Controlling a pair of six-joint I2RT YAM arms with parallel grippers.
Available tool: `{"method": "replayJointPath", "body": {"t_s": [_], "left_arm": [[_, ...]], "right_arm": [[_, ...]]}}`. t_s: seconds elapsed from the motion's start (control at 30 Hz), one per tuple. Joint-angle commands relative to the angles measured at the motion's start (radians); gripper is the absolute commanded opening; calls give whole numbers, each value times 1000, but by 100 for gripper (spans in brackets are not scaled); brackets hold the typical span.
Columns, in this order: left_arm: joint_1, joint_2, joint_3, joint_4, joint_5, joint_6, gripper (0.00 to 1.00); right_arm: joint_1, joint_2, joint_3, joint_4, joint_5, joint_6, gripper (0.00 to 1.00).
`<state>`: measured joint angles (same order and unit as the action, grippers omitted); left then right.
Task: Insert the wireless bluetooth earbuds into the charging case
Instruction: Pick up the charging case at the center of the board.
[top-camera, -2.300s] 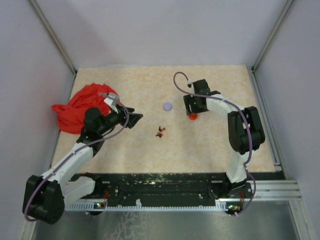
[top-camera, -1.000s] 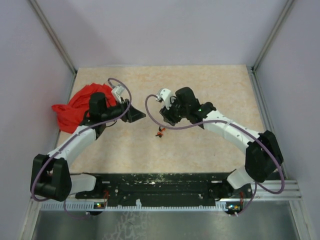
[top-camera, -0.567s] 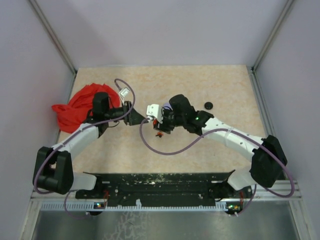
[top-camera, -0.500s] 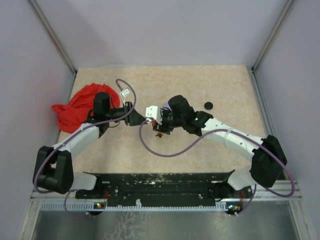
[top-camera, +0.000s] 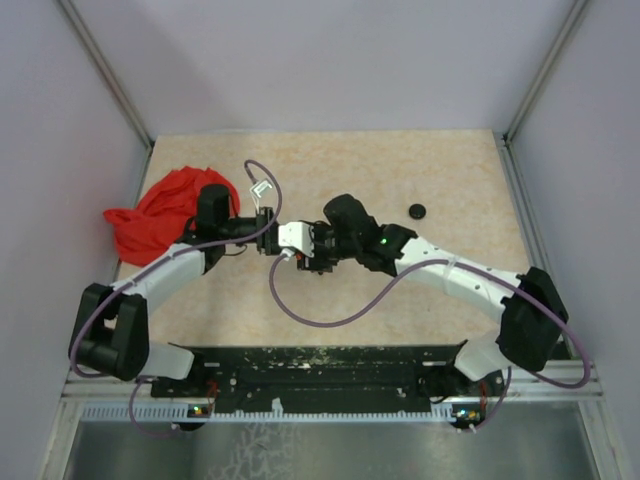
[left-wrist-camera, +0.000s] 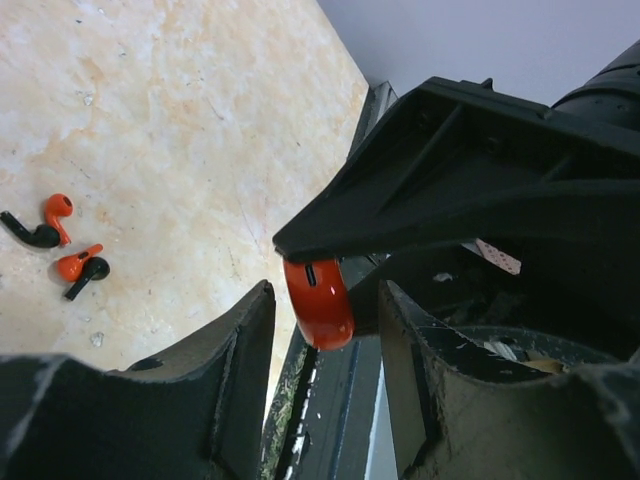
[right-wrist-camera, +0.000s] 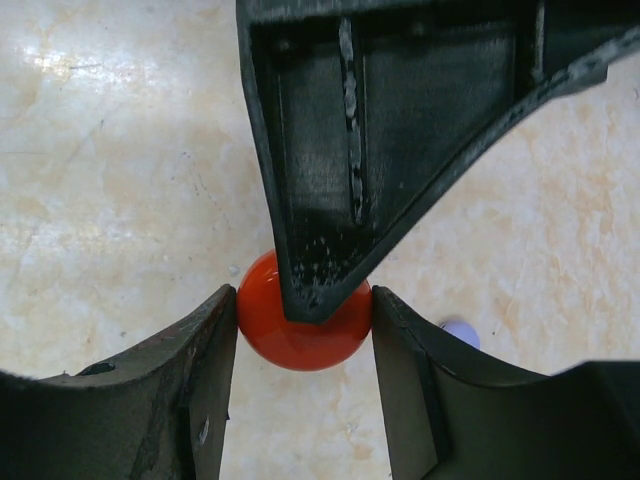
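Note:
My right gripper (right-wrist-camera: 303, 312) is shut on the round orange charging case (right-wrist-camera: 300, 335) and holds it above the table. In the top view it (top-camera: 302, 248) meets my left gripper (top-camera: 272, 241) at the table's middle. My left gripper (left-wrist-camera: 324, 325) is open, its fingers (left-wrist-camera: 235, 360) on either side of the case (left-wrist-camera: 320, 300) with gaps. One left finger crosses in front of the case in the right wrist view. Two orange and two black earbuds (left-wrist-camera: 42, 224) (left-wrist-camera: 80, 268) lie loose on the table, hidden in the top view.
A red cloth (top-camera: 160, 212) lies bunched at the table's left edge. A small round black disc (top-camera: 417, 211) lies at the back right. A small lavender disc (right-wrist-camera: 460, 332) lies on the table near the right gripper. Grey walls surround the table.
My right gripper has carried the orange case left from the back right to the middle. My left gripper has reached right to meet it, its fingers now either side of the case.

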<state>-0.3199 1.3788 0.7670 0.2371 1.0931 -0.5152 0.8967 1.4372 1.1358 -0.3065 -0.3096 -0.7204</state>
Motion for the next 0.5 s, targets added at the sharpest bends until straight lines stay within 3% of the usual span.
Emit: {"method": "replayJointPath", "body": {"t_s": [0.0, 0.2, 0.3, 0.4, 0.47], "left_arm": [[-19, 16, 50, -55, 0, 50, 49], [-29, 30, 54, -57, 22, 56, 33], [-33, 38, 61, -67, 31, 65, 16], [-33, 33, 66, -71, 35, 79, 1], [-32, 22, 69, -76, 22, 100, 1]], "right_arm": [[24, 13, 78, 21, 4, -28, 33], [34, 24, 87, 16, 18, -39, 33], [37, 26, 85, 20, 35, -42, 34], [36, 20, 84, 16, 61, -32, 44], [34, 8, 86, 8, 84, -2, 54]]}}
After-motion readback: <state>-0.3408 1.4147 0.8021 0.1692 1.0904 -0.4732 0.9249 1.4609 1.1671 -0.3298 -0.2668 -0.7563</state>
